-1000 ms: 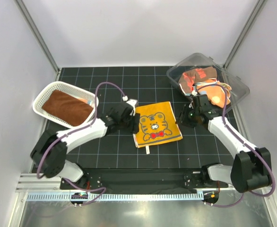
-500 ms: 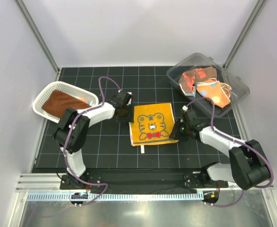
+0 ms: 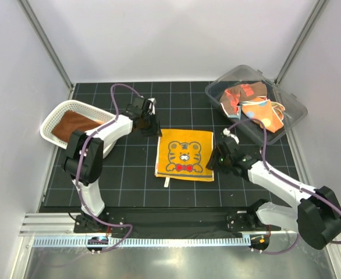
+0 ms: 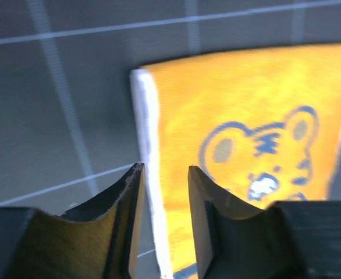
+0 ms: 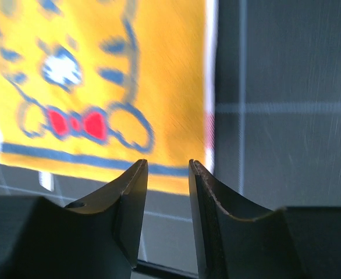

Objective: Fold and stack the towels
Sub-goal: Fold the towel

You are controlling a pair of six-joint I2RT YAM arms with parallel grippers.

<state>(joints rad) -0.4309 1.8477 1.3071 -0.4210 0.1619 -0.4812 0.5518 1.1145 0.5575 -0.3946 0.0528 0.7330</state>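
A white mesh basket [image 3: 47,125] and clear bin [image 3: 295,109] sit on the gridded mat [image 3: 130,174].

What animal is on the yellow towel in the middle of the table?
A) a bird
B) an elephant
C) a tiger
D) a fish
C: the yellow towel lying flat between the two arms has a cartoon tiger's striped face printed on it.

The left arm [image 3: 109,132] and the right arm [image 3: 272,177] both have white shells between black joints. A thin purple cable [image 3: 111,93] loops along each arm. The fingers [image 4: 121,203] are black and wedge-shaped, and they narrow to small tips. A small green light [image 3: 221,157] is on the right wrist.
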